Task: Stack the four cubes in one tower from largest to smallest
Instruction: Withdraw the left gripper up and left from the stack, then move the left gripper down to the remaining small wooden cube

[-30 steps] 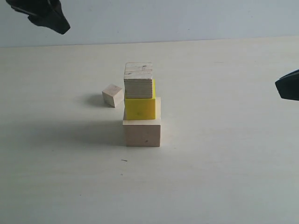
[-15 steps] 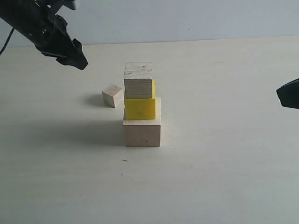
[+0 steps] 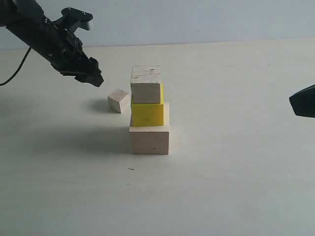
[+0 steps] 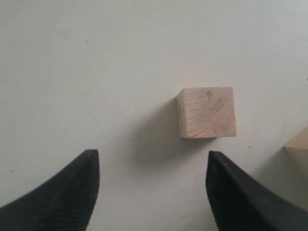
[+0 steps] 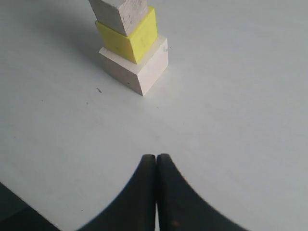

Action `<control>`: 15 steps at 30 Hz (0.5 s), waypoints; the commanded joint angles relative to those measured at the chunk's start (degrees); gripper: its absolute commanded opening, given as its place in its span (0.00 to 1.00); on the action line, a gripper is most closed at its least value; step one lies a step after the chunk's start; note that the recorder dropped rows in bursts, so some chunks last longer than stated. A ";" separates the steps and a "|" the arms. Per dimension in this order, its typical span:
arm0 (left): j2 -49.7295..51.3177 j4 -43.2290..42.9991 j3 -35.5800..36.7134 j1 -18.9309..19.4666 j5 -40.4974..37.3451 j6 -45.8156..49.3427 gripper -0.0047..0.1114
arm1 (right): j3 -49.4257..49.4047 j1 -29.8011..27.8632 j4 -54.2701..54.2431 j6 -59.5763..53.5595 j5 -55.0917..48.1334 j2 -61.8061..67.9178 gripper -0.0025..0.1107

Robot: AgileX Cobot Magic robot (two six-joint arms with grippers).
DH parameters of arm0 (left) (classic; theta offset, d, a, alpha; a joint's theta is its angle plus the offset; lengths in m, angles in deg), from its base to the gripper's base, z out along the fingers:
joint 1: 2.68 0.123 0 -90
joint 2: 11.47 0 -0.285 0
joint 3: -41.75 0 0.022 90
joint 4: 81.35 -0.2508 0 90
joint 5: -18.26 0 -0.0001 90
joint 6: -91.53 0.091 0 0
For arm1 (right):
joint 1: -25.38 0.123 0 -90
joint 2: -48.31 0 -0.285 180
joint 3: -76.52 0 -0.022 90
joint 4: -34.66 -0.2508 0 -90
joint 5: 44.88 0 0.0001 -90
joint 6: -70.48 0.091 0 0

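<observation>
- Three cubes stand stacked in the middle of the bench [image 3: 236, 172]. The large pale wooden cube [image 3: 149, 139] is at the bottom, the yellow cube [image 3: 147, 114] sits on it, and the layered plywood cube [image 3: 145, 88] is on top.
- The yellow cube sits toward the left side of the big one. A strip of yellow shows to the right of the plywood cube.
- The smallest pale wooden cube [image 3: 118, 100] lies alone on the bench, just left of the stack and a little farther back, near it but not touching.
- The left arm reaches in from the far left. The left arm's fingers [image 4: 62, 202] are spread apart with nothing between them, above the bench and close to the small cube on its left.
- In the left wrist view the small cube lies just beyond the two fingertips, roughly in line with the gap, and a corner of the stack shows at the picture's edge.
- The right arm's fingers [image 5: 149, 192] are pressed together and hold nothing. They are at the right edge of the scene, well apart from the stack.
</observation>
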 commanded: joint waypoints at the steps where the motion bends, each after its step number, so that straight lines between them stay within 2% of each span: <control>1: -0.15 1.16 0.02 0.17 1.05 -0.61 0.58 | -0.17 0.02 -0.01 0.79 0.12 -0.19 0.02; 5: -0.15 1.72 0.02 0.17 0.66 -0.61 0.58 | -0.17 0.02 -0.01 1.00 0.36 -0.19 0.02; 10: -0.15 7.11 0.02 0.07 0.42 -0.61 0.58 | -0.17 0.02 -0.01 1.00 0.61 -0.19 0.02; 15: -0.15 7.30 0.02 0.07 0.91 -0.61 0.58 | -0.17 0.02 -0.15 1.00 0.60 -0.19 0.02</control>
